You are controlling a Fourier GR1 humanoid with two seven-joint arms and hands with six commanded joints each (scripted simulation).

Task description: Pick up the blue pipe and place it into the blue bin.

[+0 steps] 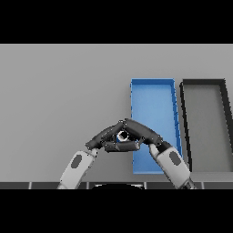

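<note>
Both dark hands meet just off the blue bin's left wall, near the table's front edge. Coming in from the lower right, the right hand (139, 130) reaches leftward over the bin's near-left part, its fingers curled round the short blue pipe (122, 136), of which only a pale round end with a dark bore and a sliver of blue shows between the fingers. Coming in from the lower left, the left hand (105, 135) lies against the same spot from the other side, its fingers bent and touching the right hand's fingertips; whether it also presses on the pipe cannot be told, since the fingers of both hands hide most of it. So the pipe sits in the knot of fingers, just outside the bin's left wall, not inside it.

Further out, the shallow rectangular blue bin (152, 83) stretches from the front edge toward the table's middle. Just beside it on the right stands a dark grey rectangular bin (203, 82) of similar shape. Both rest on the plain grey table (59, 91).
</note>
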